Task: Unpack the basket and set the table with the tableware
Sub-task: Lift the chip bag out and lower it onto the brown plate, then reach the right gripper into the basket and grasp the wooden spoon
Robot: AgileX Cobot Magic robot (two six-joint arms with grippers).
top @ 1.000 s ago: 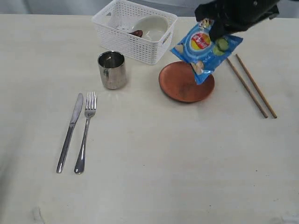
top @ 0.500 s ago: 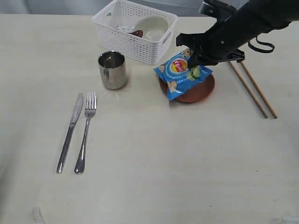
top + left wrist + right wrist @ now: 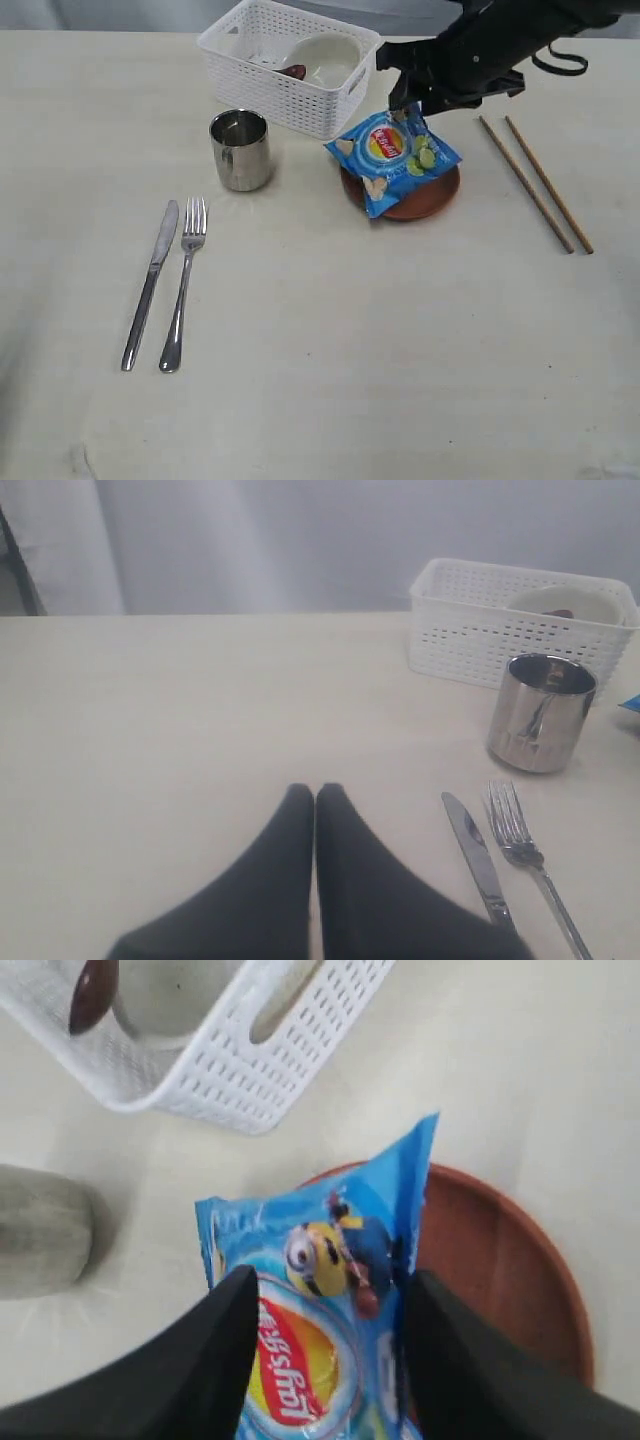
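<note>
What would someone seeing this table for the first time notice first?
The bright blue crisp bag lies across the reddish-brown plate, right of the steel cup, with the right gripper open just above it. Next to them, the white basket holds a cream bowl.

bg: pale grey fabric backdrop (image 3: 250, 540), vert. folds, behind far edge | furn: large flat pale cream tabletop (image 3: 400, 350), faint scuffs | thin dark upright post (image 3: 20, 565) by backdrop | light: soft, even
</note>
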